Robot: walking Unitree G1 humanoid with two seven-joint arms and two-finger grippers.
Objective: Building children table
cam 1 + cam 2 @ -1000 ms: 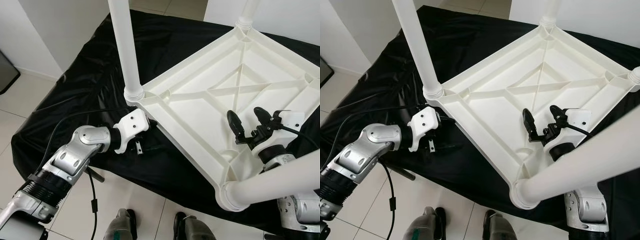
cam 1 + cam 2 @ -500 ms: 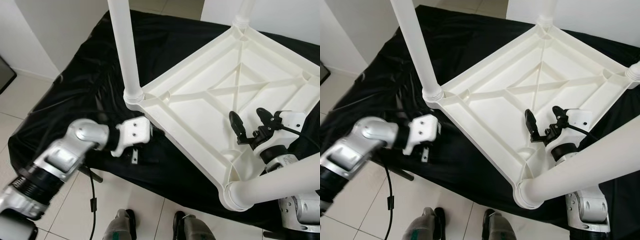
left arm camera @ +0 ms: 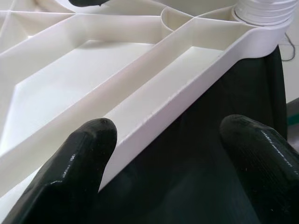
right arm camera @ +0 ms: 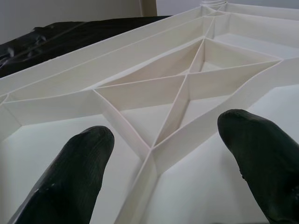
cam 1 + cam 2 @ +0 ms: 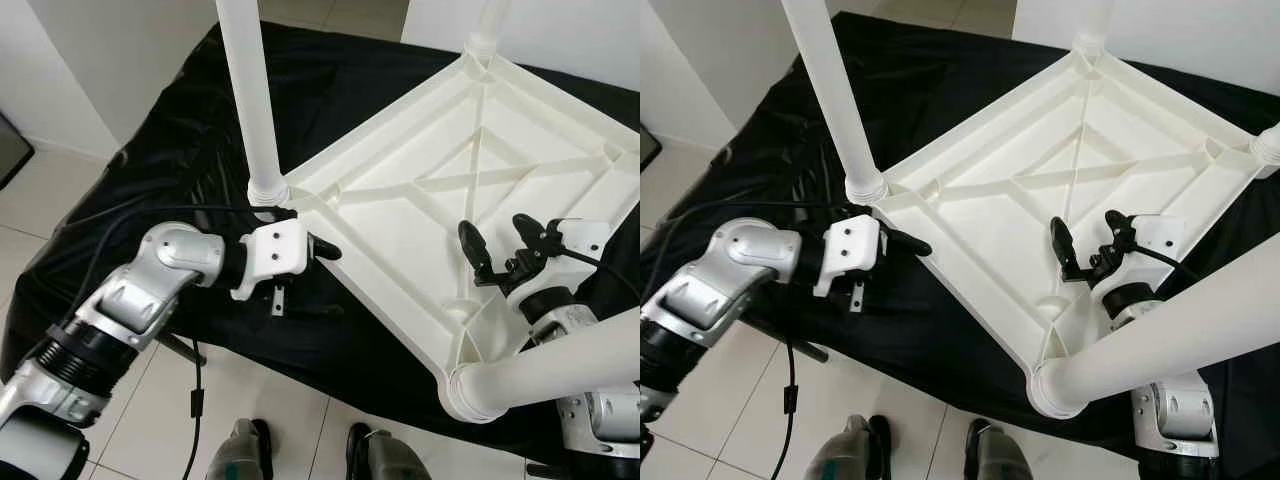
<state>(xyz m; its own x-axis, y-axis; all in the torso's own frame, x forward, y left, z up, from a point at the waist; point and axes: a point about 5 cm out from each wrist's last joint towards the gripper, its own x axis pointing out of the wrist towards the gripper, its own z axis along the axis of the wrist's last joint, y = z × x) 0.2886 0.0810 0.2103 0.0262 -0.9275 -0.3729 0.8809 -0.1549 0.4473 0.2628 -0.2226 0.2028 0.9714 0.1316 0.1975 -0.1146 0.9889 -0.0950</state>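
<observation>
The white plastic children's table (image 5: pixel 420 190) lies upside down on a black cloth (image 5: pixel 180 150). White legs stand up at its left corner (image 5: pixel 245 90), far corner (image 5: pixel 488 25) and near corner (image 5: pixel 560 365). My left gripper (image 5: pixel 315 247) is open at the table's rim, just below the left leg's socket. In the left wrist view the rim (image 3: pixel 187 88) runs between the left gripper's fingers (image 3: pixel 88 154), one over the white underside, the other over the cloth. My right gripper (image 5: pixel 497 240) hovers open over the ribbed underside (image 4: pixel 154 140), holding nothing.
The black cloth drapes over a low surface whose near edge drops to a tiled floor (image 5: pixel 60 190). My feet (image 5: pixel 240 450) stand close to that edge. A black cable (image 5: pixel 185 390) hangs from the left arm. A white wall (image 5: pixel 120 60) rises at the left.
My left gripper has swung up and right from the cloth to the table's rim beside the left leg. The right gripper has stayed where it was.
</observation>
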